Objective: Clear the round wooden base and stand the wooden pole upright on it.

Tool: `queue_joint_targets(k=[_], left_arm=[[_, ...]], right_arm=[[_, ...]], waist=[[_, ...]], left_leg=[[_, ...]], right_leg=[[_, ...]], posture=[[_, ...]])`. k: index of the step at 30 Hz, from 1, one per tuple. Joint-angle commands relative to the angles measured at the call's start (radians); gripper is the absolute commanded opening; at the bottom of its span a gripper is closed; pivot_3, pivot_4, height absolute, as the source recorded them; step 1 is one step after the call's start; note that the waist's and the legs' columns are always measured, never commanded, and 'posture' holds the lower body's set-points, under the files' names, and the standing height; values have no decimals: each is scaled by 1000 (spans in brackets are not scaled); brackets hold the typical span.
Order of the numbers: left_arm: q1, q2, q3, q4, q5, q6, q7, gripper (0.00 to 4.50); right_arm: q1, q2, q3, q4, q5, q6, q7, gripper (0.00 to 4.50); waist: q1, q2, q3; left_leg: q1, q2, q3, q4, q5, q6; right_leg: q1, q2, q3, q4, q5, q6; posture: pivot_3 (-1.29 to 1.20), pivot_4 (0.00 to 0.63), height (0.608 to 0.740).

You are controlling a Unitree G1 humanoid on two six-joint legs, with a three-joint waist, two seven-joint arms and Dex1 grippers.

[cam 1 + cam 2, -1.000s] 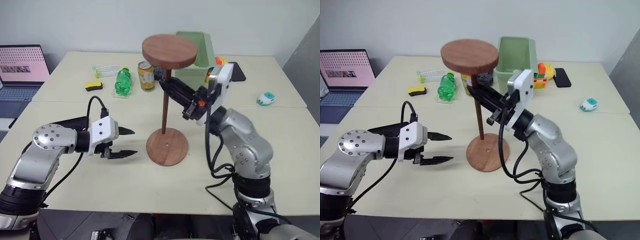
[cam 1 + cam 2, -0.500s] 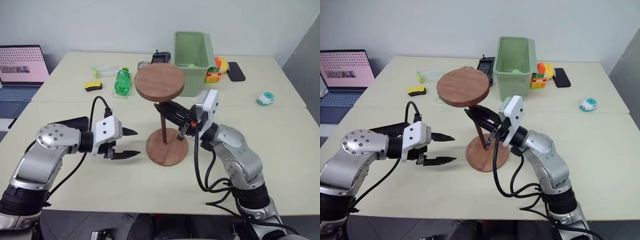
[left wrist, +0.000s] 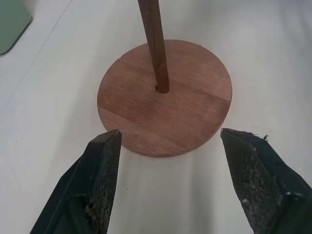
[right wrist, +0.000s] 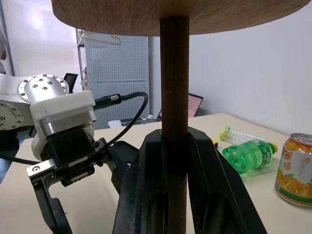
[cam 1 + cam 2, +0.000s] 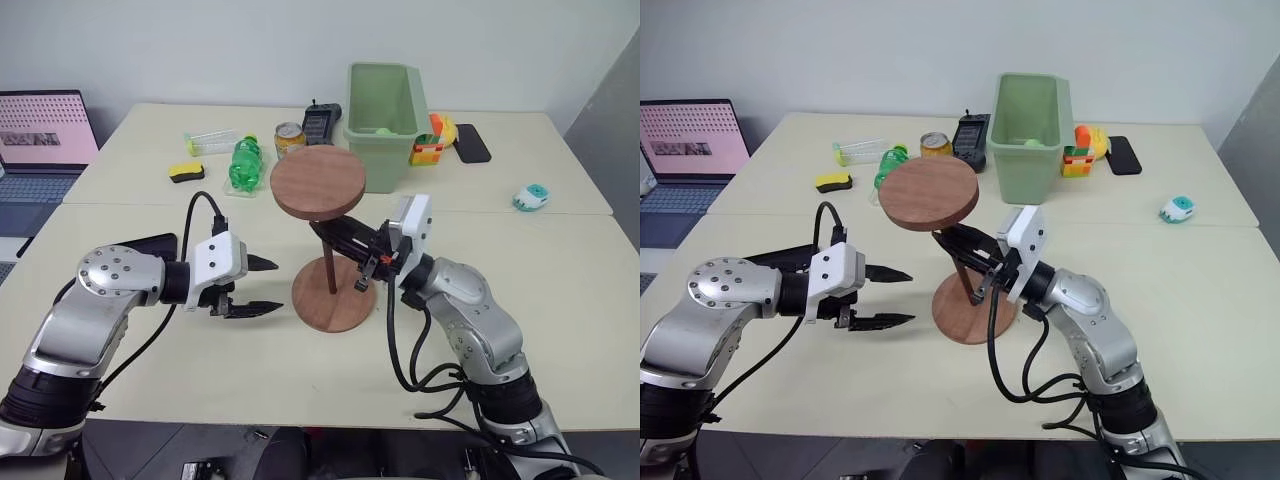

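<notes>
Two grippers at the base (image 5: pixel 333 293): right gripper (image 5: pixel 340 235) clamped on the pole (image 5: pixel 328 258), whose bare end is at, not yet in, the base's centre hole, disc end up; left gripper (image 5: pixel 262 287) wide open, empty, just beside the base, likely ready to steady it.

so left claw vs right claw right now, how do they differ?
The left claw is open and holds nothing; the right claw is shut on the wooden pole. The left claw sits low beside the round wooden base; the right claw grips the rod above it. Both have black fingers and face the base.
</notes>
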Motion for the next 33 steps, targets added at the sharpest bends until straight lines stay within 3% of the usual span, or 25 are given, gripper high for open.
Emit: queue_joint_targets(k=[1,33], left_arm=[[-4,9,16,-21,-14,-16,-5,3377],[5,7,11,-9,-9,-39,-10,3377]], right_arm=[[9,-7,8,-6,-12,-25,7,200],[39,-6,62,72,-68,-42,-3,200]], waist=[[0,0,0],[1,0,0]], left_leg=[[0,0,0,0,0,0],[2,0,0,0,0,0]], right_leg=[[0,0,0,0,0,0],[1,0,0,0,0,0]], posture=[[0,150,740],[0,150,740]])
